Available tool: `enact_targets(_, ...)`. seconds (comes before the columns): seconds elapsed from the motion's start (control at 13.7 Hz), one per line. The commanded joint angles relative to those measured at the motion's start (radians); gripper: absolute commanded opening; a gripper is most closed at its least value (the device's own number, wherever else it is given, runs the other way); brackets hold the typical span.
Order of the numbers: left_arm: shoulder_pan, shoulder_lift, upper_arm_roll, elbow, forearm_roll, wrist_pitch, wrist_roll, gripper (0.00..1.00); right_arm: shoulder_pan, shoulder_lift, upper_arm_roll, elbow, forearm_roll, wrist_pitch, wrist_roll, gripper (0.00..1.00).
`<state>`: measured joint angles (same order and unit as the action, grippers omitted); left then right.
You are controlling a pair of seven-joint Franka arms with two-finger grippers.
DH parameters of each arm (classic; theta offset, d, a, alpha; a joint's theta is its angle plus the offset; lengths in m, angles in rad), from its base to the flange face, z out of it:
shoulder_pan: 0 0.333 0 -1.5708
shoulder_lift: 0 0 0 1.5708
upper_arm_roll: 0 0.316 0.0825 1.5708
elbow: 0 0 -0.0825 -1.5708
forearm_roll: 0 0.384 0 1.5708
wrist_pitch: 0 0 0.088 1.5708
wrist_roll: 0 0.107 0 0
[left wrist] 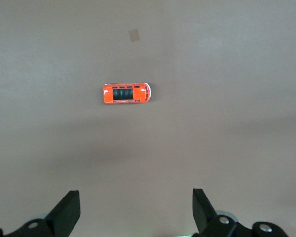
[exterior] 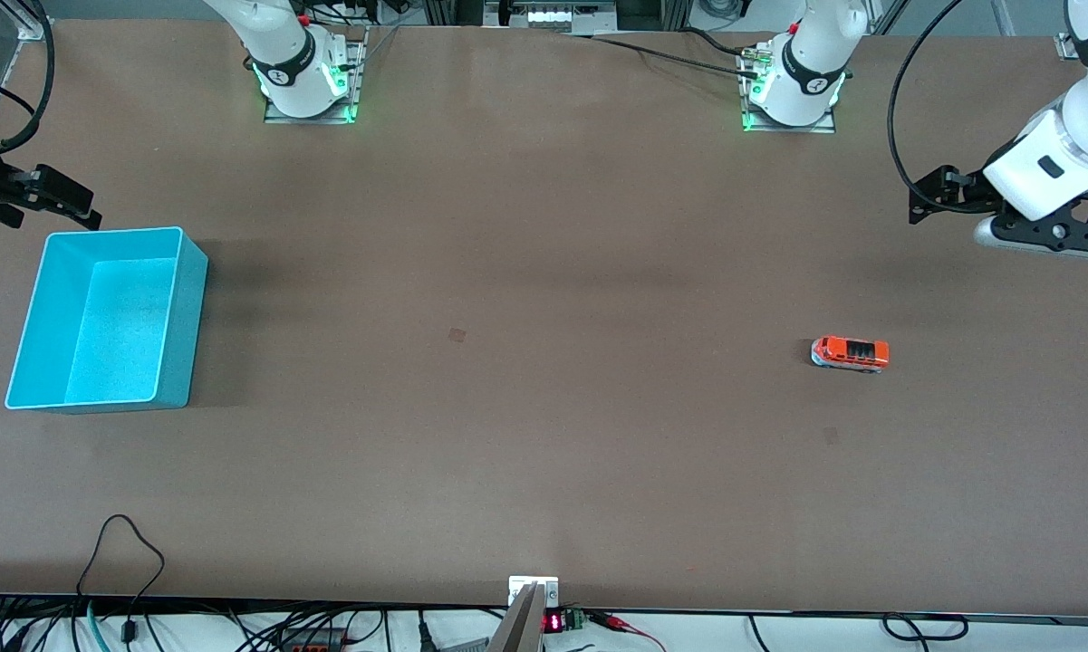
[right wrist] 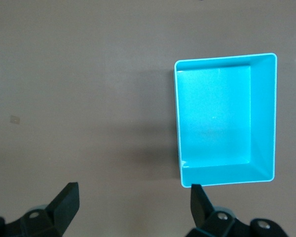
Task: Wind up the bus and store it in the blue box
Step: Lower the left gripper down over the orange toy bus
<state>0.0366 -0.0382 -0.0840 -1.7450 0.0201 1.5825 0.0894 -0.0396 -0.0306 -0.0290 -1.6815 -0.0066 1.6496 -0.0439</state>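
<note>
Box, the blue box point(exterior: 184, 299), holds nothing; bus point(exterior: 850, 353) sits well apart.

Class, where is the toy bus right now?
The bus stands on the table toward the left arm's end, apart from the blue box.

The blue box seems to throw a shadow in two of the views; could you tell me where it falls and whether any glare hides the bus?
Front view: the blue box throws a soft dark band on the table toward the left arm's end. Right wrist view: the same shadow lies beside the box's wall; faint sheen on its floor. Left wrist view: the bus is sharp, evenly lit, without glare.
</note>
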Motion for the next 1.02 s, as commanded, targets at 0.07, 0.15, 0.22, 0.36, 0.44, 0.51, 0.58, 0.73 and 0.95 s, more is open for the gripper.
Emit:
enact_targets(0.07,0.0,0.02,-0.002,0.028,0.009,-0.055,0.083,1.0,-0.008,-0.008,0.003,-0.004,-0.003,0.007,-0.013,1.0)
enact_targets(0.15,0.0,0.024,-0.002,0.028,0.011,-0.061,0.174,1.0,-0.008,-0.008,0.003,-0.004,-0.003,0.007,-0.013,1.0)
enact_targets(0.22,0.002,0.027,-0.002,0.027,0.011,-0.064,0.266,1.0,-0.009,-0.006,0.003,-0.004,-0.003,0.007,-0.013,1.0)
enact_targets(0.36,0.005,0.043,-0.002,0.027,0.011,-0.062,0.469,1.0,-0.009,-0.006,0.003,-0.004,-0.003,0.007,-0.013,1.0)
enact_targets(0.44,0.005,0.049,-0.002,0.024,0.012,-0.058,0.566,1.0,-0.009,-0.006,0.003,-0.004,-0.003,0.007,-0.013,1.0)
enact_targets(0.51,0.009,0.049,-0.002,0.01,0.012,-0.059,0.62,1.0,-0.009,-0.006,0.003,-0.004,-0.003,0.007,-0.013,1.0)
enact_targets(0.58,0.017,0.055,0.0,0.006,0.023,-0.058,0.665,1.0,-0.009,-0.006,0.003,-0.004,-0.003,0.007,-0.013,1.0)
enact_targets(0.73,0.048,0.102,0.0,0.001,0.031,-0.02,0.842,1.0,-0.008,-0.006,0.003,-0.004,-0.003,0.007,-0.013,1.0)
enact_targets(0.95,0.052,0.155,0.0,-0.092,0.095,0.179,1.056,1.0,-0.009,-0.006,0.003,-0.004,-0.003,0.006,-0.013,1.0)
